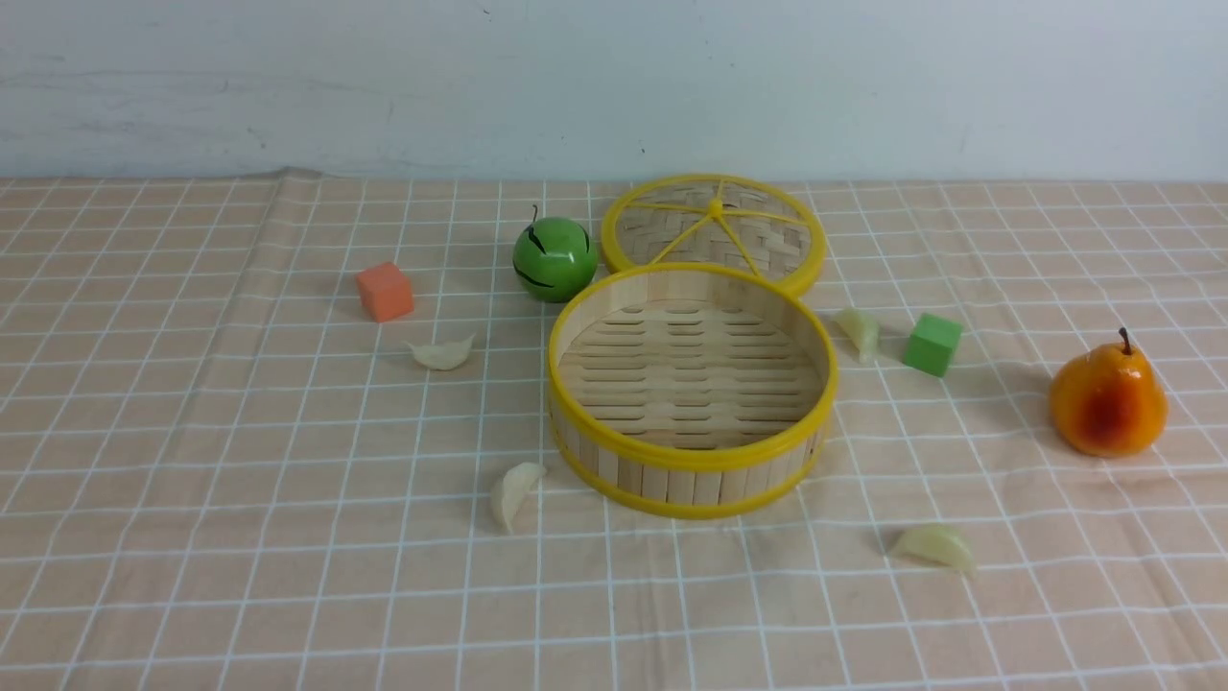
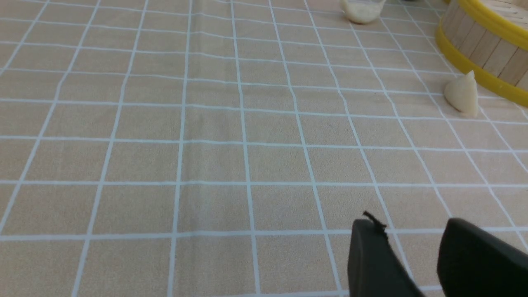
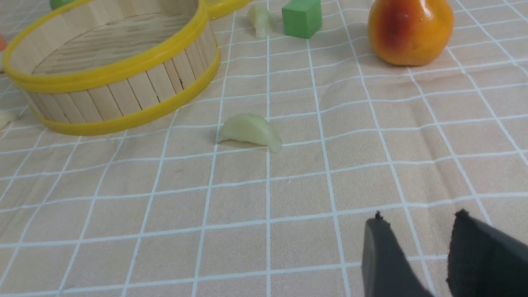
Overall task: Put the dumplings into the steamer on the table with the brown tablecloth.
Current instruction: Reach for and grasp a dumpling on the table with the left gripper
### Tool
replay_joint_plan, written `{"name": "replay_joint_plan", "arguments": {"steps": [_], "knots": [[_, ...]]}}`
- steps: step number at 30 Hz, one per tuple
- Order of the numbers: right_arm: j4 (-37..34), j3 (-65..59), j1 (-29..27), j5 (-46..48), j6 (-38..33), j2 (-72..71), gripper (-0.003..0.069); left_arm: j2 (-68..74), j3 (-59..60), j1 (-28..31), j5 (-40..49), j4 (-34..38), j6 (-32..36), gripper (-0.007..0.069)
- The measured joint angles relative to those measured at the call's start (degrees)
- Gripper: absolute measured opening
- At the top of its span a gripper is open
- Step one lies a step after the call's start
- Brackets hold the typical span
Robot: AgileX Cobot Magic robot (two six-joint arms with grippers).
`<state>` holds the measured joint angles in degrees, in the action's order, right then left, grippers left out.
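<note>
Black fingers of the left gripper [image 2: 412,226] and right gripper [image 3: 420,218] stand parted, gripping nothing. Well ahead, four glossy cream crescent dumplings [image 1: 515,492] lie on the brown tablecloth [image 1: 240,432] around the steamer [image 1: 672,475], all outside it.

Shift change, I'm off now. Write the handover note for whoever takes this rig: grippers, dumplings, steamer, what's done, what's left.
Grippers: left gripper open and empty over bare tablecloth; right gripper open and empty too.
Things: steamer mid-table, nothing in it, lid behind it. All four dumplings lie on the cloth: far-left dumpling, near-left dumpling close to the steamer wall, far-right dumpling beside the green cube, near-right dumpling.
Done: nothing yet.
Left: all four into the steamer.
</note>
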<state>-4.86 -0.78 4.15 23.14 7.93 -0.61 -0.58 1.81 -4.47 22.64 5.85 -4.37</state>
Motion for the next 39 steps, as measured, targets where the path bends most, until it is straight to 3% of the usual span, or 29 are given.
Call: {"name": "replay_joint_plan", "arguments": {"steps": [17, 22, 27, 29, 33, 39], "knots": [[0.0, 0.0, 0.0, 0.0, 0.0, 0.0, 0.024, 0.0, 0.0, 0.0, -2.7, -0.2, 0.0, 0.0237], [0.0, 0.0, 0.0, 0.0, 0.0, 0.0, 0.024, 0.0, 0.0, 0.0, -10.0, -0.2, 0.0, 0.0237], [1.3, -0.1, 0.0, -2.2, -0.1, 0.0, 0.024, 0.0, 0.0, 0.0, -25.4, -0.1, 0.0, 0.0237], [1.4, -0.6, 0.0, -5.0, -0.1, 0.0, 0.024, 0.0, 0.0, 0.0, -29.5, -0.1, 0.0, 0.0237], [4.9, -0.7, 0.0, -21.6, -0.1, 0.0, 0.024, 0.0, 0.0, 0.0, -38.8, -0.1, 0.0, 0.0237], [6.9, -0.7, 0.0, -43.8, 2.9, 0.0, 0.024, 0.0, 0.0, 0.0, -45.7, 0.0, -2.7, 0.0237]]}}
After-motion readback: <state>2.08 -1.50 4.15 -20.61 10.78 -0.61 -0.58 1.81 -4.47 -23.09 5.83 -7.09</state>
